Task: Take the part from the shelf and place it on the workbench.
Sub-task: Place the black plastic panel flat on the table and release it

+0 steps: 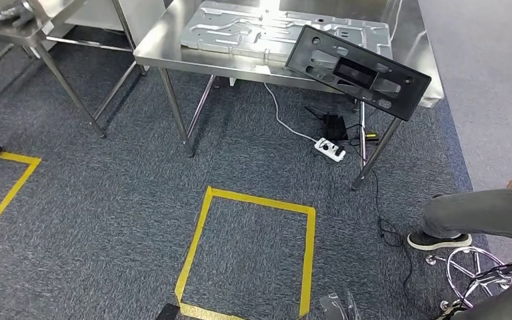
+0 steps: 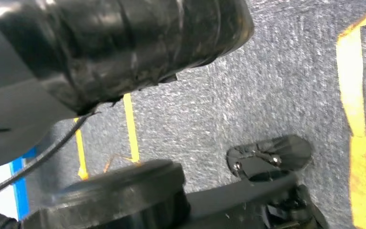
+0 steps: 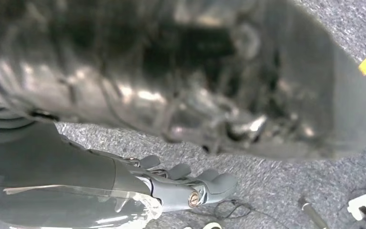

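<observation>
My right fingers (image 3: 219, 182) lie loosely apart with nothing in them, and the right hand (image 3: 181, 186) hangs low over the grey carpet (image 1: 107, 200), well short of the desk (image 1: 167, 40). Of my left hand (image 2: 9, 119) I make out just a black cover at the frame's edge, so I cannot tell whether its fingers are released or clenched. The black part (image 1: 358, 72) is on the desk, at its near right corner. It lies flat but askew, with one end past the desk's edge, just beside the silver stamped sheet (image 1: 253, 30) that takes up the middle of the desk. I judge the carrying to be over and the placing done or nearly so, since the part rests on the desk and I am holding nothing. What remains, if anything, is to make sure it sits safely, because the overhanging end could tip it off that corner. For that I would step up to the desk across the yellow tape square (image 1: 203, 227) marked on the carpet in front of it. I would raise the right hand to the corner and nudge the part inward toward the sheet without sliding over it. A white power strip (image 1: 330, 149) and its cables lie on the floor under the desk's right end. A seated person (image 1: 480, 213) has a leg stretched out right of the desk, so my feet and arm should keep clear of that side.
</observation>
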